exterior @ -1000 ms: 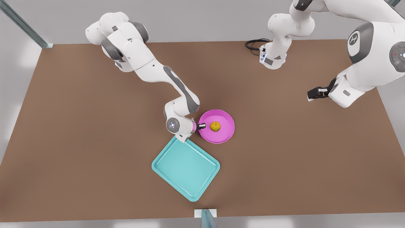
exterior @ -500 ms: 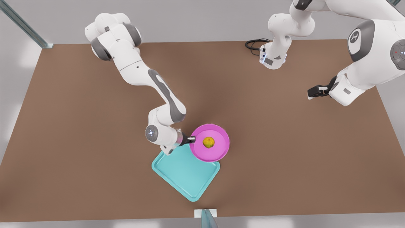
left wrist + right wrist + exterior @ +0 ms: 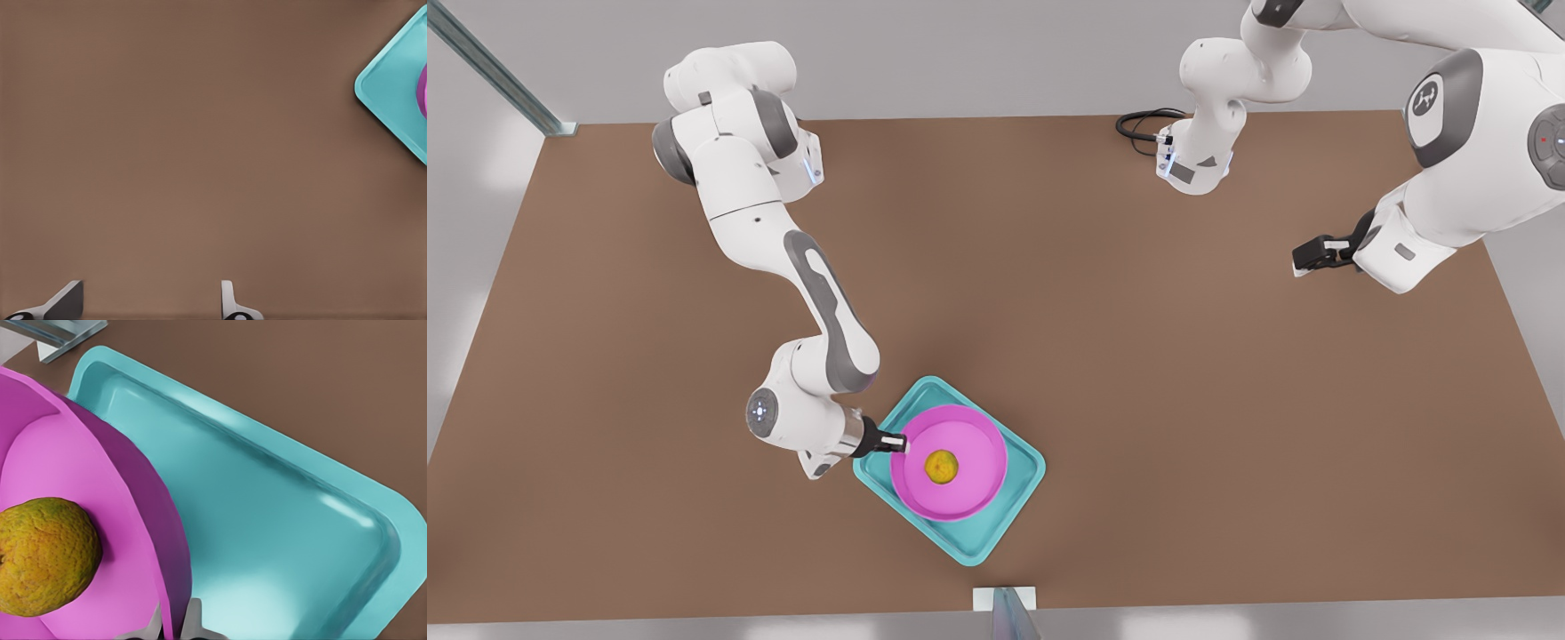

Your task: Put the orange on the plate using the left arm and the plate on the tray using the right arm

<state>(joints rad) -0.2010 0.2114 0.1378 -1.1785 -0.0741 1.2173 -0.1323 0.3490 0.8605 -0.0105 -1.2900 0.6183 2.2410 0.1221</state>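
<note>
Between the fingers of the right gripper (image 3: 898,443) sits the near rim of the plate (image 3: 969,444); the jaws are clamped on that rim, one finger (image 3: 194,619) outside the wall and one inside. Just beyond the fingertips, at the plate's centre, rests the orange (image 3: 941,466). Beneath the held plate lies the tray (image 3: 1021,462), its rim showing all around the plate; contact between plate and tray cannot be confirmed. Well apart from these, the left gripper (image 3: 1303,260) waits above bare table (image 3: 1183,373), fingers (image 3: 230,303) spread wide with nothing between them.
</note>
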